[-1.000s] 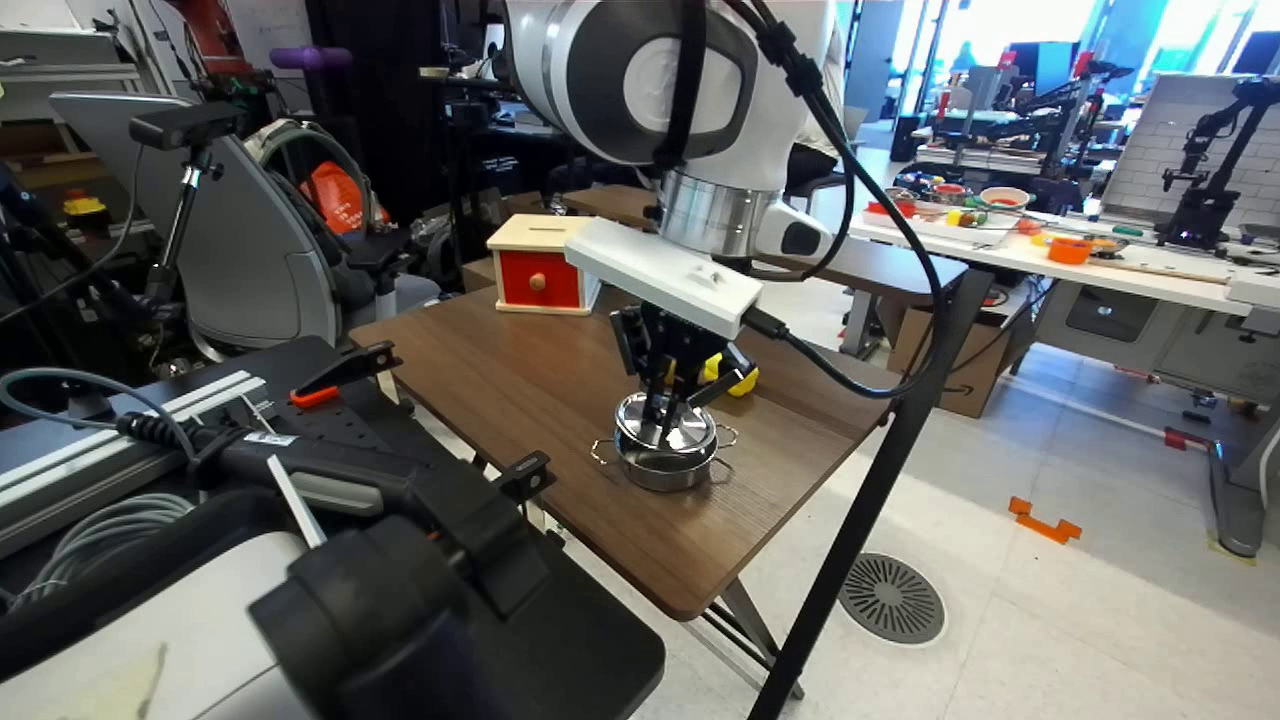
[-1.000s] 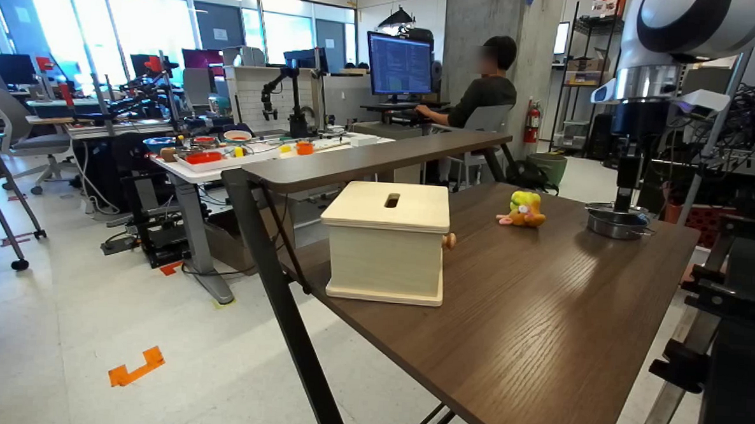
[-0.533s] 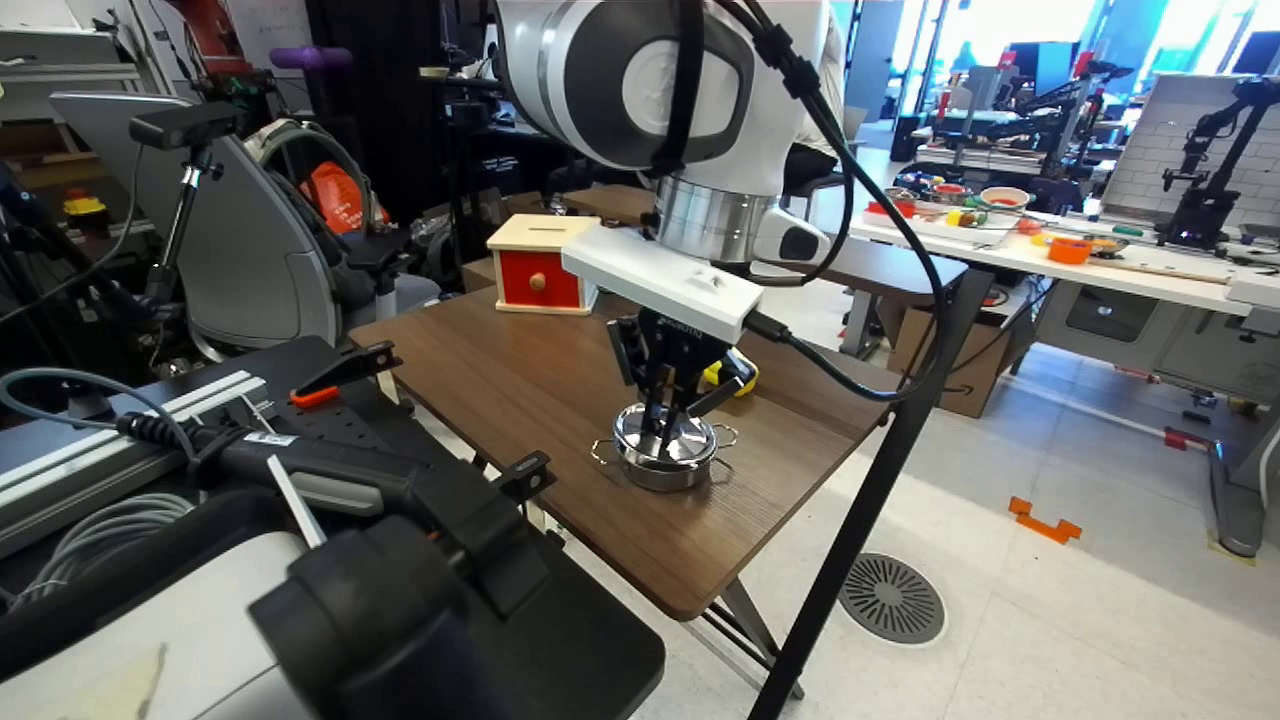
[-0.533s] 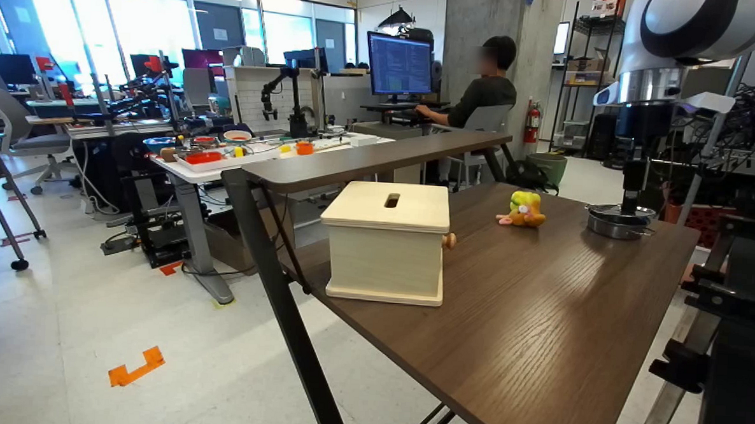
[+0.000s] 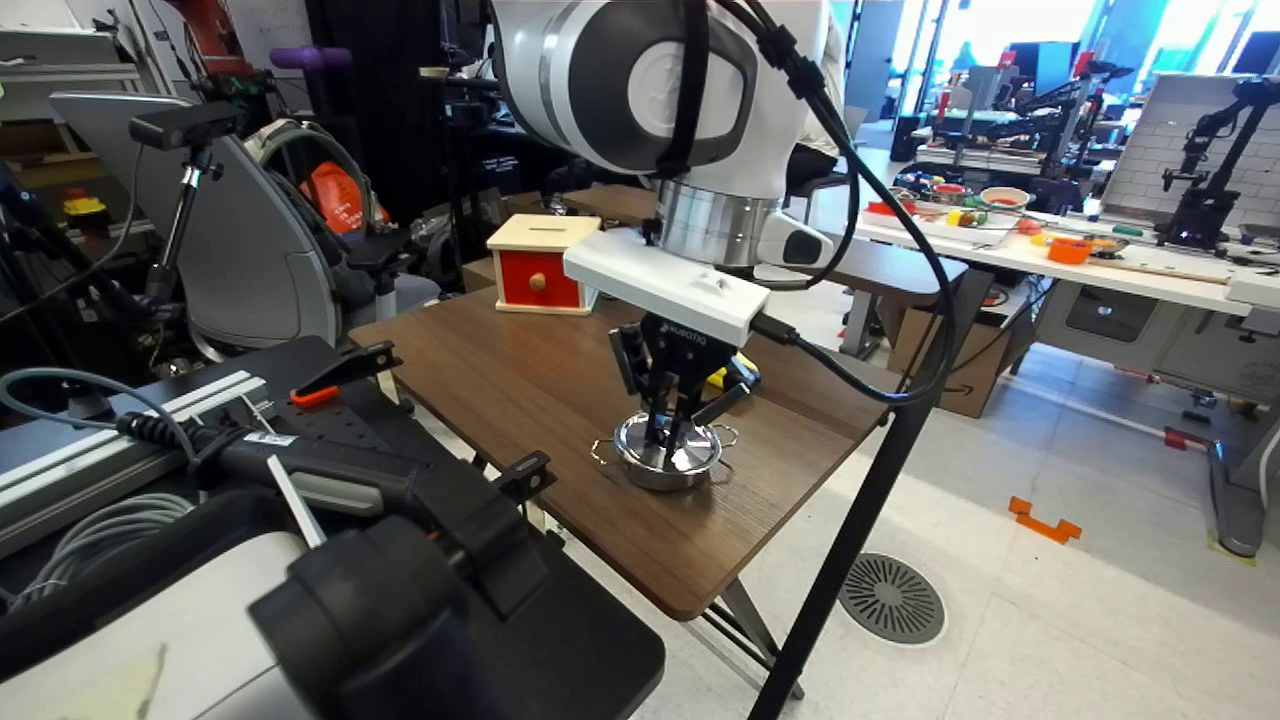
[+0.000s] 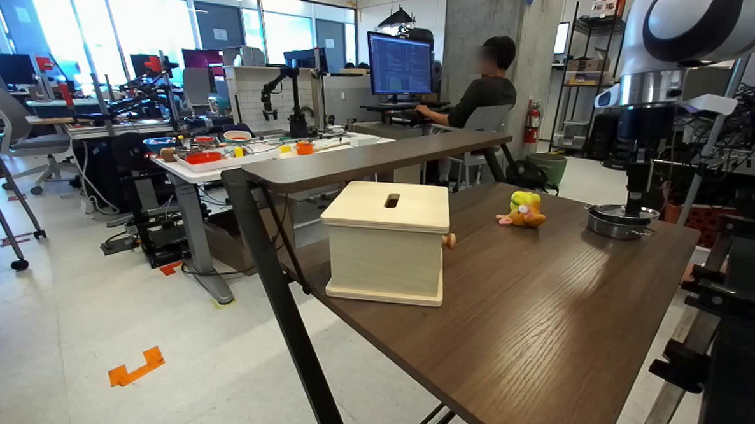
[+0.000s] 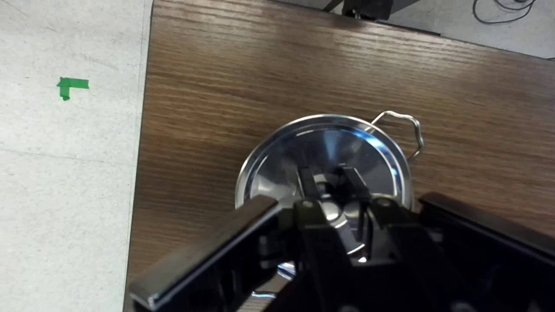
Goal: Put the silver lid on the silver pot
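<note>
The silver lid [image 5: 702, 450] is a flat shiny disc at the top of the silver pot [image 5: 668, 481] on the brown table. It covers the pot's opening in the wrist view [image 7: 331, 145]. In an exterior view the lid [image 6: 651, 214] looks slightly offset from the pot [image 6: 615, 230]; I cannot tell whether it is fully seated. My gripper [image 5: 662, 452] points down over the lid's middle. In the wrist view its fingertips [image 7: 328, 174] stand on both sides of the lid's small knob, closed on it. The pot's inside is hidden.
A wooden box [image 5: 540, 262] with a red drawer stands at another part of the table [image 6: 538, 321]. A yellow and orange toy [image 6: 524, 211] lies between box and pot. The pot's wire handle [image 7: 418, 130] sticks out. The table edge [image 7: 141, 130] is near the pot.
My gripper has kept hold of the lid, at the pot's rim. It has shifted slightly sideways. The pot, box and toy have not moved.
</note>
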